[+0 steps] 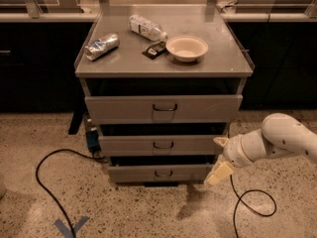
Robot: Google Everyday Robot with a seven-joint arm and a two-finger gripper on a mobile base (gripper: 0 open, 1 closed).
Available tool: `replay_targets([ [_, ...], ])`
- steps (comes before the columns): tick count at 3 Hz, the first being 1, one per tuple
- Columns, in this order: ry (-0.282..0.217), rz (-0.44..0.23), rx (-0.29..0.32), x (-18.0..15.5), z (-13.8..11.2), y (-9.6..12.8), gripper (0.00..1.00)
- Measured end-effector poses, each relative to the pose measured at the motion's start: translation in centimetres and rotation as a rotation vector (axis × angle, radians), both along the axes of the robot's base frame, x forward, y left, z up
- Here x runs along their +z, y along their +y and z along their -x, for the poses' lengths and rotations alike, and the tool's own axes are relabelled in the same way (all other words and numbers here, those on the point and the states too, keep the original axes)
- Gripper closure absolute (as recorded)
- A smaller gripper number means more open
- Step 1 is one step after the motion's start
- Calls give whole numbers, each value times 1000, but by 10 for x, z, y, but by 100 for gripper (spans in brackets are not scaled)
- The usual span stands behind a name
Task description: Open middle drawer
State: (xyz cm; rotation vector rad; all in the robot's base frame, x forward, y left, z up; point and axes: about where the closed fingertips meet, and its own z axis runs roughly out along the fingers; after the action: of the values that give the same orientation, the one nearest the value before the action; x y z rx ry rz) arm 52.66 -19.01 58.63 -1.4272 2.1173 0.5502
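The middle drawer (161,145) is the low grey front between the taller top drawer (163,108) and the bottom drawer (161,173) of a grey metal cabinet. Its small dark loop handle (163,145) sits at the centre, and a dark gap shows above the front. My gripper (218,157) is at the cabinet's lower right corner, just beside the right end of the middle and bottom drawers. Its cream fingers (219,173) are spread apart, open and empty. It is well to the right of the handle.
The cabinet top (124,63) holds a crushed can (101,46), a plastic bottle (147,29), a small dark packet (154,49) and a bowl (186,48). Black cables (44,182) lie on the speckled floor on both sides. Dark counters stand behind.
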Motion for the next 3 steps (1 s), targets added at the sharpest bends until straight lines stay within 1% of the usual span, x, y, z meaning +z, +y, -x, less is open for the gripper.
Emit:
replay_targets([
  [1,-39,-27,-6,-13,-17,11,0],
  [2,-76,-67,-38,-27,-35,20,0],
  [3,-84,-96,-63,-44,-50,27,0],
])
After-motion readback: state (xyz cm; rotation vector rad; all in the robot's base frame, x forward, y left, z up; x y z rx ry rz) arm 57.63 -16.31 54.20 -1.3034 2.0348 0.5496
